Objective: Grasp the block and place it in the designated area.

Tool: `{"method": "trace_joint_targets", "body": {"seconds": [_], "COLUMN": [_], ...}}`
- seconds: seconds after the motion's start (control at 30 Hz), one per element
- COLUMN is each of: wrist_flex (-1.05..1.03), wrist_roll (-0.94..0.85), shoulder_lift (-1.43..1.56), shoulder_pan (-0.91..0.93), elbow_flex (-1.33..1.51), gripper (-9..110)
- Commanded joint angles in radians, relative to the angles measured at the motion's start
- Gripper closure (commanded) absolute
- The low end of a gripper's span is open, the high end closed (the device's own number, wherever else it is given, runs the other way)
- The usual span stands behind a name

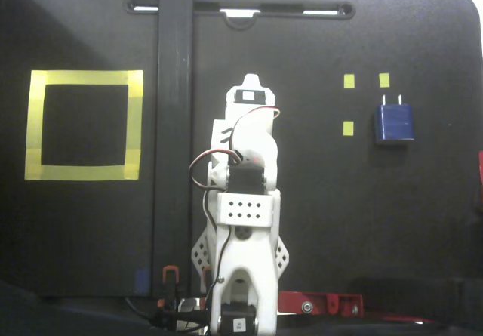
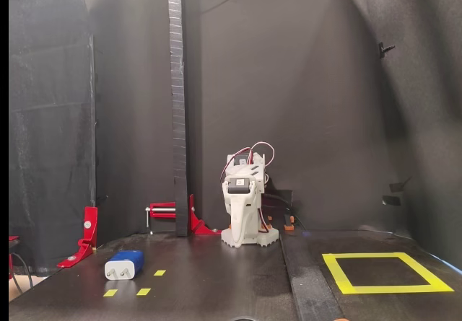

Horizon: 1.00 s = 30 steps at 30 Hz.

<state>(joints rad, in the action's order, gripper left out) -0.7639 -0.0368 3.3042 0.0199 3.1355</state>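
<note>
- Low at six o'clock in the top-down fixed view sits my white arm (image 1: 245, 215), folded up on itself at the mat's near edge, pointing toward twelve.
- My gripper is somewhere in that folded white bulk; neither view shows the fingers clearly, so I cannot tell whether they are apart or together.
- Nothing is in my grip as far as I can see; the block lies well away from me.
- The block (image 1: 395, 122) rests flat on the black mat (image 1: 317, 200) at about two o'clock from my base in the top-down view, its two prongs pointing to twelve.
- Three small yellow tape squares (image 1: 349, 81) sit near the block's ten-to-nine o'clock side, just beside it but not touching.
- From the front fixed view the block (image 2: 125, 264) lies at seven o'clock of the picture, pale prong face toward the camera, with small tape marks (image 2: 144, 291) just ahead of it.
- The area (image 1: 136, 124), a yellow tape frame with a black middle, is at ten o'clock from my base in the top-down view, well apart from the block.
- In the front view the area (image 2: 339, 272) lies at four o'clock, and I (image 2: 245, 205) stand between it and the block, further back.
- A dark upright post (image 2: 177, 104) rises beside me, with red clamps (image 2: 88, 231) at the mat's edge.
</note>
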Motion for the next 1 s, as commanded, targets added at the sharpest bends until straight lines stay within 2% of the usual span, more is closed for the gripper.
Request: {"method": "trace_joint_targets", "body": {"seconds": [0.0, 0.5, 0.97], "wrist_flex": [-0.002, 0.025, 0.407], "wrist_roll": [0.003, 0.002, 0.002], "shoulder_lift": [0.006, 0.006, 0.006], "shoulder_pan": [0.002, 0.003, 0.003], "elbow_flex": [0.006, 0.006, 0.006], "gripper": [101, 101, 101]}}
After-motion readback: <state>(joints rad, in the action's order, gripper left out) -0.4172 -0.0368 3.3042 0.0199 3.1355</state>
